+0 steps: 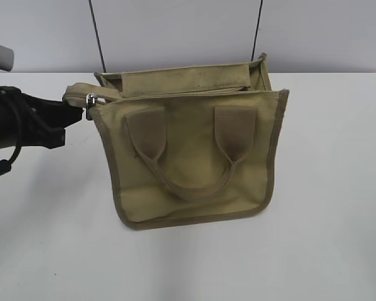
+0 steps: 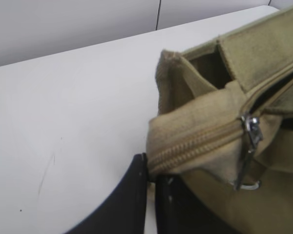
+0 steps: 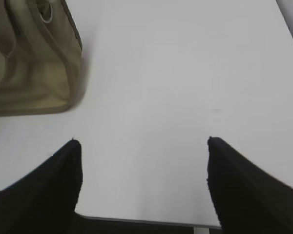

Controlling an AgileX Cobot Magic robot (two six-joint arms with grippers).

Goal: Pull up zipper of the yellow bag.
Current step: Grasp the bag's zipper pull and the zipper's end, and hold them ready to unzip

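Left gripper (image 2: 150, 170), jaws closed, pinches the zipper's (image 2: 200, 141) end tab on the yellow bag (image 1: 194, 157); the zipper runs parallel to the counter's (image 1: 326, 251) far edge. Right gripper (image 3: 144, 146) hangs wide open, empty.

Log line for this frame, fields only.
left gripper: shut on zipper end tab | right gripper: open, away from yellow bag | zipper: mostly open

Right side: the white surface (image 1: 338, 188) is lying open beside the yellow bag (image 1: 194, 169).
Left side: the left pincer (image 2: 150, 170) is blocking the bag's zipper (image 2: 195, 146) end.
Front: the surface is staying bare.
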